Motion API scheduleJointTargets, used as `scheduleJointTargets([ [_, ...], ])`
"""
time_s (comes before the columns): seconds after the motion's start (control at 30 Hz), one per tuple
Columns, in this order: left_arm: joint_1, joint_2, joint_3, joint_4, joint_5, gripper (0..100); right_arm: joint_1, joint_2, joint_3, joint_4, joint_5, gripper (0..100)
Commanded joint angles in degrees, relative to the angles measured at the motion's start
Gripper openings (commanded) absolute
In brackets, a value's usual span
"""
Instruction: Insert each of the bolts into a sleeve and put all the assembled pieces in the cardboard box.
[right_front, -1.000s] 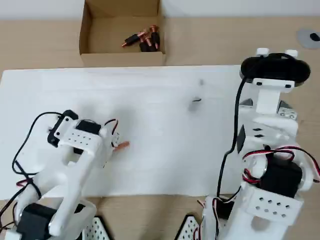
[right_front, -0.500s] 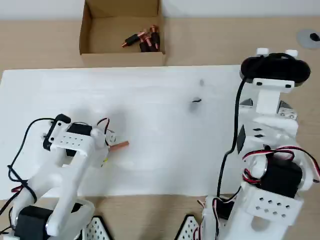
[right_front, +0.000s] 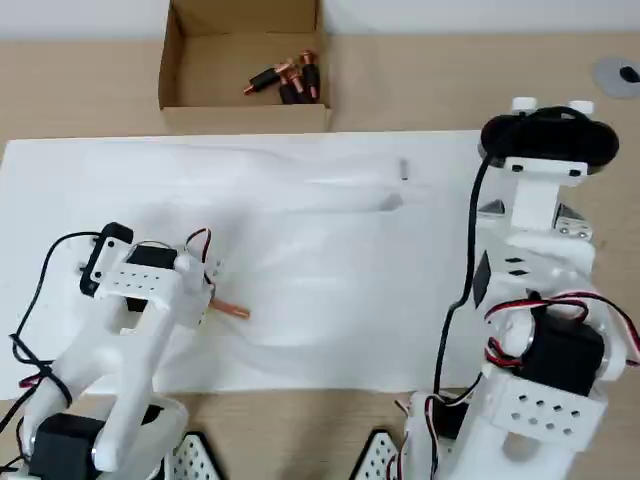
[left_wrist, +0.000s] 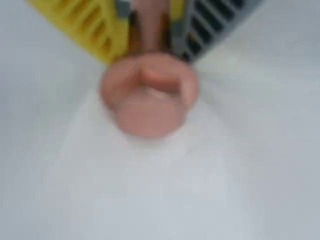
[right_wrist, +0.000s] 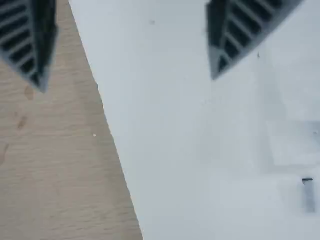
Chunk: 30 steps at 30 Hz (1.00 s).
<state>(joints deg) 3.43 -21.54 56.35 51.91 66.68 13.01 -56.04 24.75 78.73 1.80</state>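
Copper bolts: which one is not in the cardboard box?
The bare bolt held in the left gripper, over the white sheet. The other bolts lie inside the cardboard box, fitted in black sleeves.

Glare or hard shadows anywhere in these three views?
High view: the white paper sheet is washed bright with pale streaks, shadows soft; the open cardboard box is evenly lit. Left wrist view: no glare on the copper-coloured bolt in the left hand; the sheet shades unevenly grey. Right wrist view: even light on sheet and wooden table, no glare.
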Motion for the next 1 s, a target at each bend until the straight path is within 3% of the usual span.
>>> scheduleJointTargets([
  [0.0,-4.40,0.04,-3.16,0.35,-0.18,1,0.92,-0.75,0.13,0.53,0.00,24.9],
  [0.4,3.08,0.13,-35.16,32.26,-0.26,1,0.92,-0.75,0.13,0.53,-0.09,24.9],
  [0.77,2.64,0.57,-40.35,33.76,-0.97,1,1.10,-0.75,0.04,0.62,-0.09,24.9],
  [0.97,2.55,0.57,-38.42,33.32,-11.43,1,1.19,-0.75,0.04,0.62,0.00,24.9],
])
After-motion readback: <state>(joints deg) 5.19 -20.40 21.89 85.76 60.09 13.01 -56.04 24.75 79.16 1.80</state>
